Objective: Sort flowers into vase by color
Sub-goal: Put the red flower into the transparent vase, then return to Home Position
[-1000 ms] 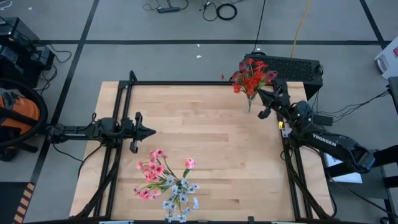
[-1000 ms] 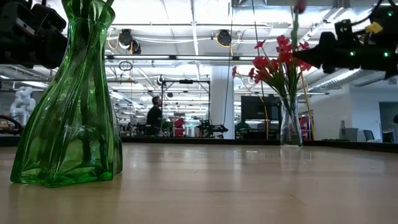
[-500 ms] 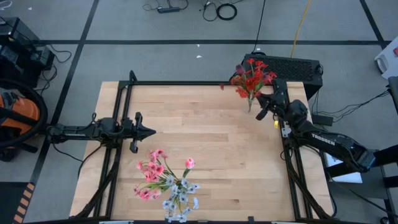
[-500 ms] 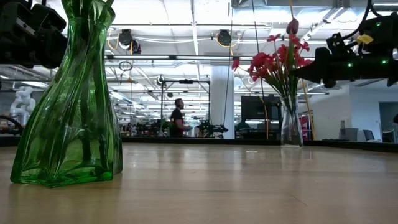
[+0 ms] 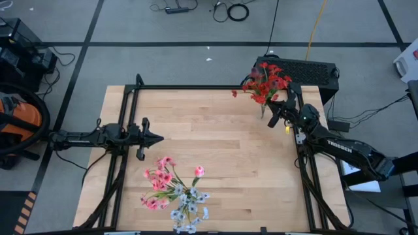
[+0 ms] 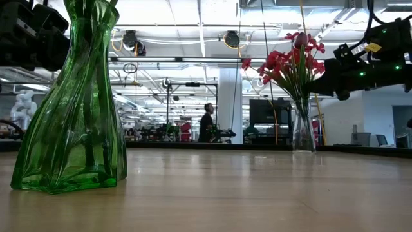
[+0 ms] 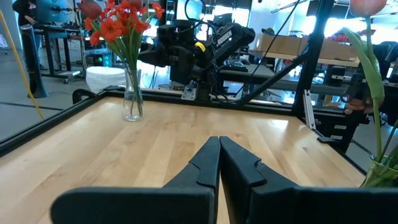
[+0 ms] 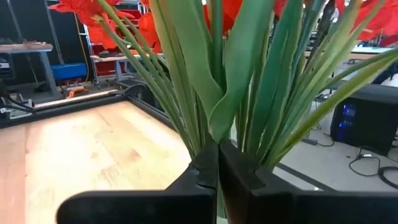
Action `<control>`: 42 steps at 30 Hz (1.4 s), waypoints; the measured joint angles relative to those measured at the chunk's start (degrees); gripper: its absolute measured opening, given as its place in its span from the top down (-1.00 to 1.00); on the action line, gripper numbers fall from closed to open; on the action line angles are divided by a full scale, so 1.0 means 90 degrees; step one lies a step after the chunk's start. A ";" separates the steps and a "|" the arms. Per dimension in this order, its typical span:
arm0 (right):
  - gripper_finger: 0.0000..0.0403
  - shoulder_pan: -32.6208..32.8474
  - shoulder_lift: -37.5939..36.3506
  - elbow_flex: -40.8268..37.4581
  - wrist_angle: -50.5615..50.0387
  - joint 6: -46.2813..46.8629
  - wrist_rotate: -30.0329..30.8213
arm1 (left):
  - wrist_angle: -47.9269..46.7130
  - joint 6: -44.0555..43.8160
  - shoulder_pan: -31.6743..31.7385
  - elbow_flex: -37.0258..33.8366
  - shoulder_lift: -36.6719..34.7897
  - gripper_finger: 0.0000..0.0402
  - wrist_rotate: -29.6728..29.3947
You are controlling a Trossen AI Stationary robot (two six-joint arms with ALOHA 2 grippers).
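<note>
A clear glass vase (image 6: 302, 132) at the table's far right holds red flowers (image 5: 264, 83) and a maroon bud (image 6: 299, 38). My right gripper (image 5: 270, 117) is level beside the bunch, just above the vase's mouth, shut on a green stem. A green vase (image 6: 71, 116) near the front edge holds pink and whitish flowers (image 5: 173, 189). My left gripper (image 7: 219, 149) waits shut over the table's left side, level, touching nothing. My right gripper pinches a green stem (image 8: 219, 132) between its two fingers, just above the clear vase's mouth. The fingers come level from the table's right side and lie across the stem. The stem stands upright among the red flowers' stems; leaves hide which bloom it carries.
A black frame rail (image 5: 196, 87) runs along the table's far edge, with side rails (image 5: 307, 183) by each arm's base. Bare wood lies between the two vases. A person (image 6: 207, 122) walks in the room far behind the table.
My right gripper has sunk toward the clear vase and tipped to level, staying shut. The maroon bud has come down with it, from above the red flowers into the top of the bunch.
</note>
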 joint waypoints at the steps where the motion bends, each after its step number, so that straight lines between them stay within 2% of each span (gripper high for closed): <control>1: 1.00 0.0000 0.0000 0.0000 -0.0016 0.0040 0.0000 | 0.0000 -0.0001 -0.0001 0.0000 0.0000 0.92 0.0002; 9: 1.00 0.0000 0.0004 0.0184 -0.0279 -0.0020 0.0001 | 0.0000 0.0000 0.0000 0.0000 0.0000 0.92 -0.0001; 17: 0.78 0.0000 0.0005 0.1492 -0.2783 -0.0333 0.0061 | 0.0000 0.0000 -0.0002 0.0000 0.0000 0.92 -0.0001; 23: 0.61 0.0000 0.0002 0.2207 -0.4054 -0.0202 0.0061 | 0.0000 0.0000 -0.0002 0.0000 0.0000 0.92 -0.0001; 29: 0.53 0.0000 0.0002 0.2787 -0.5463 -0.0304 0.0059 | 0.0000 -0.0002 0.0001 0.0000 0.0000 0.92 -0.0001; 38: 0.53 0.0002 -0.0095 0.3174 -0.6201 -0.0047 0.0045 | 0.0000 0.0000 -0.0002 0.0000 0.0000 0.92 -0.0001; 42: 0.55 0.0012 -0.0407 0.3189 -0.6852 0.0530 -0.0349 | 0.0000 0.0000 -0.0001 0.0000 0.0000 0.92 -0.0003</control>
